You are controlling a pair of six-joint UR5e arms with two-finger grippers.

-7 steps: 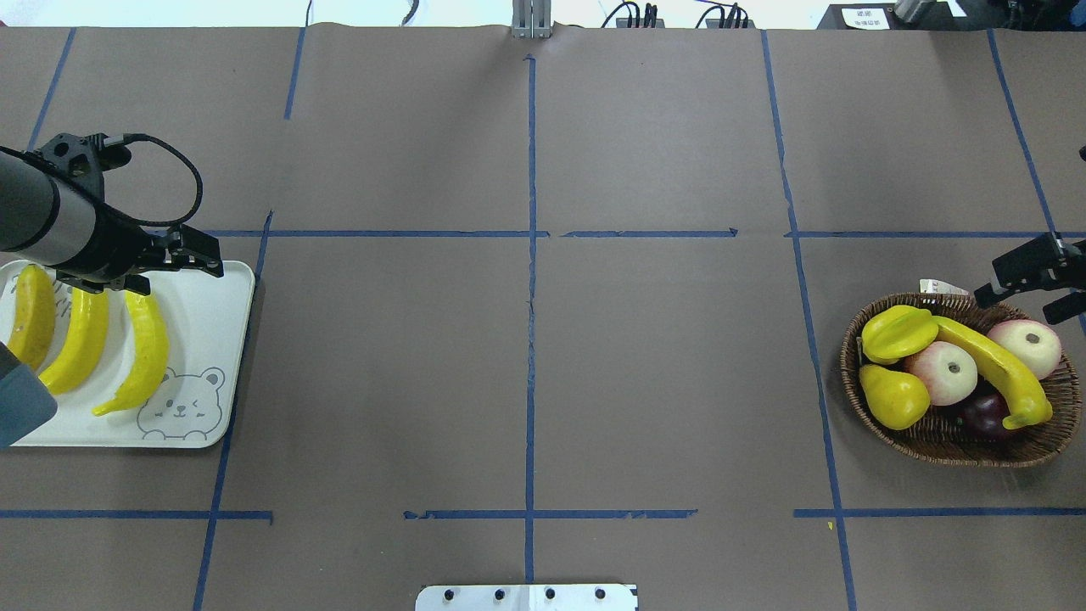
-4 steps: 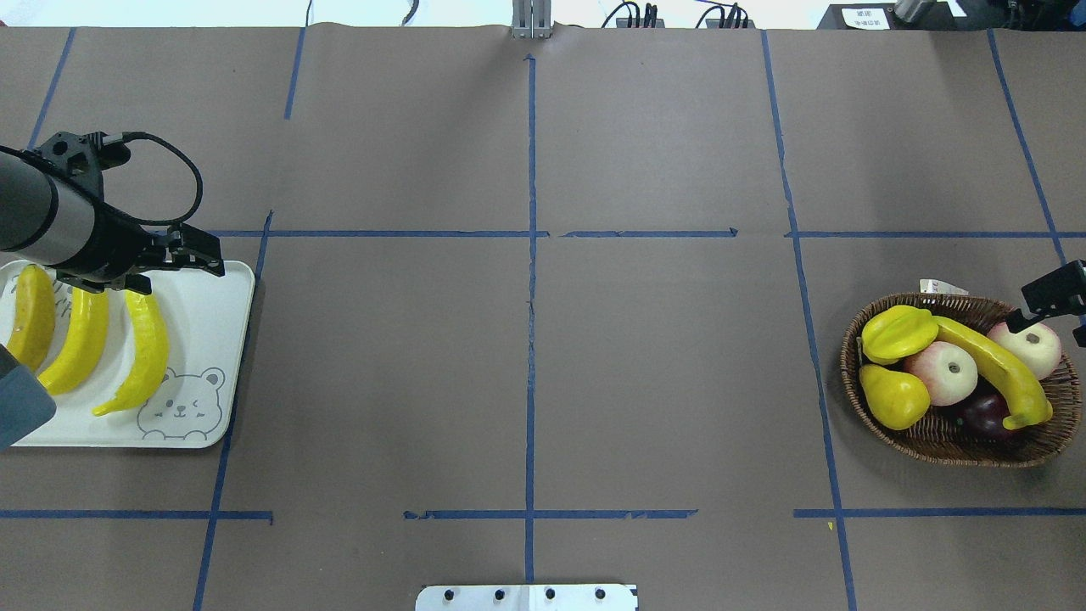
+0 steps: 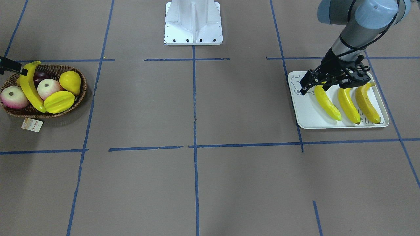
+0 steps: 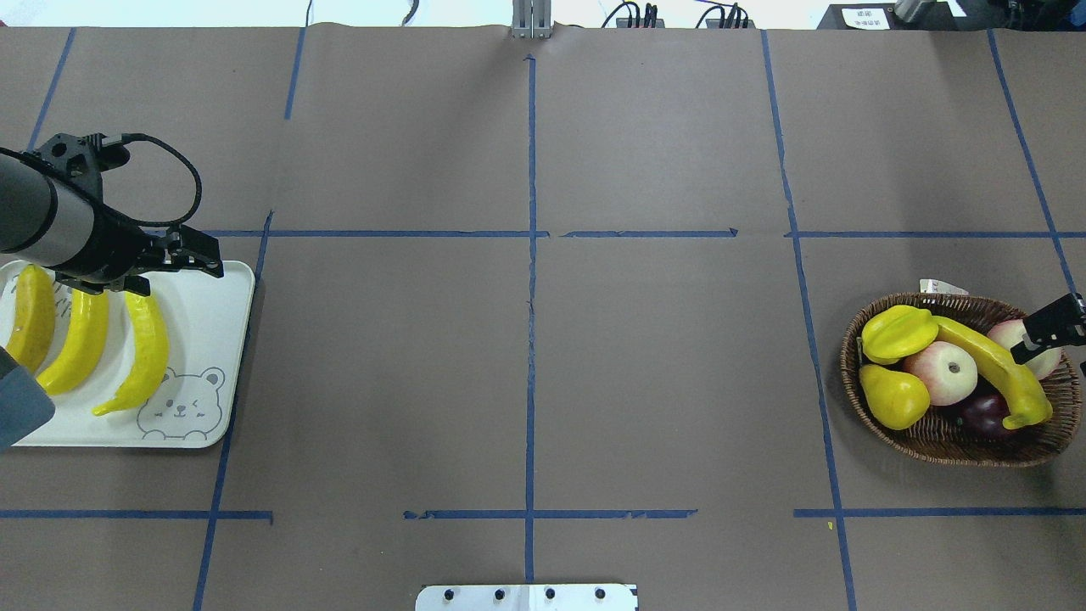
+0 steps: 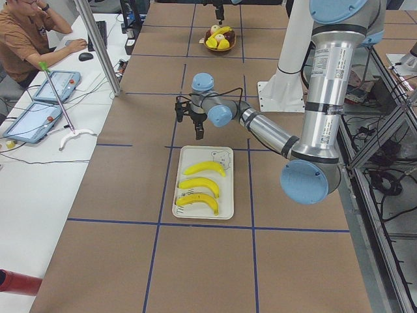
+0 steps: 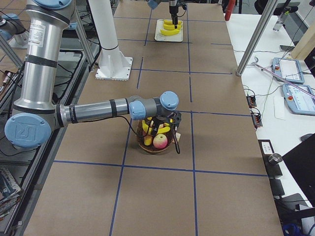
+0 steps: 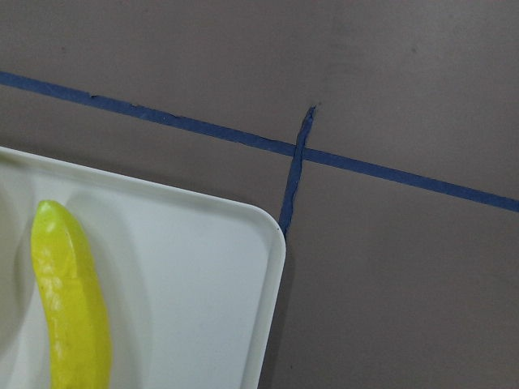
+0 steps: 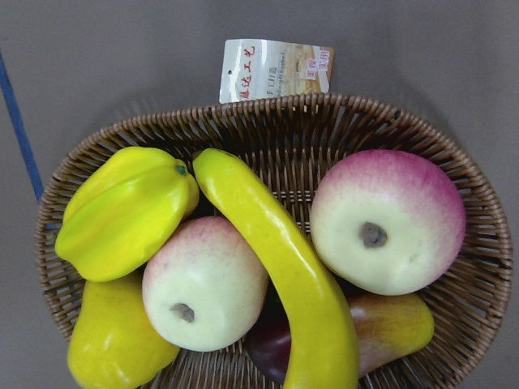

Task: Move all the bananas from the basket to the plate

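The right claw [image 4: 1055, 348], jaws apart, hangs over the basket [image 4: 942, 441]; the banana [image 4: 988, 361] lies just left of it. The left claw [image 4: 174, 271], jaws spread, hangs over the plate [image 4: 216, 339].

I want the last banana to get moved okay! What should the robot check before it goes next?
1. Last banana on top of the other fruit in the basket: ok.
2. Right hand over the basket: ok.
3. Right hand open: ok.
4. Bare room on the plate beside three bananas: ok.
5. Left hand clear of the plate: not ok, it hovers over it.
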